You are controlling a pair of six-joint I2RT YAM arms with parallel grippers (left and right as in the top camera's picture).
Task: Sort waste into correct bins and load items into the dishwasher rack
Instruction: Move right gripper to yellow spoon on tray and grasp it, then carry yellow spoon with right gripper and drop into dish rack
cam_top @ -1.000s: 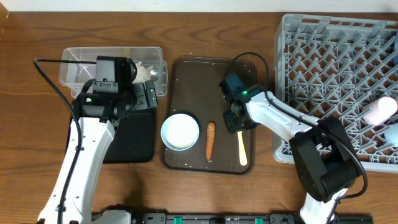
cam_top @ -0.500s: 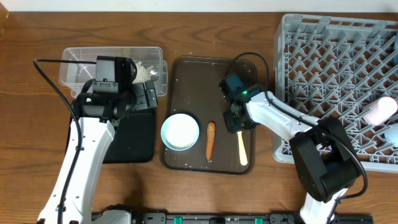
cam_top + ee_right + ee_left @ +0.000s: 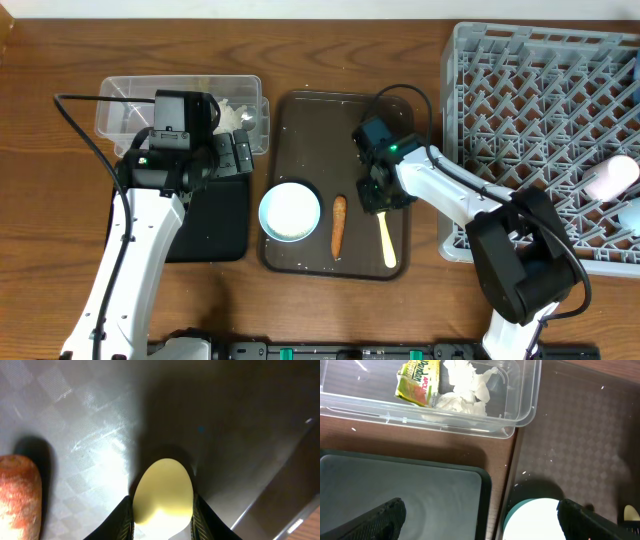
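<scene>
right fingers [image 3: 126, 522]: clamped on pale yellow spoon [image 3: 162, 492] over brown serving tray [image 3: 300, 120] | left fingers [image 3: 380, 520]: wide, above black tray [image 3: 420, 490] near counter [image 3: 40, 200] left edge | carrot stick [image 3: 339, 225]: beside spoon

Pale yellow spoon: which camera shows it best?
The overhead view: the pale yellow spoon, partly hidden by the right tool, is held over the brown tray beside the carrot stick. The right wrist view shows only one rounded end close up, between the fingers of the right tool; the left wrist view shows at most a sliver.
</scene>
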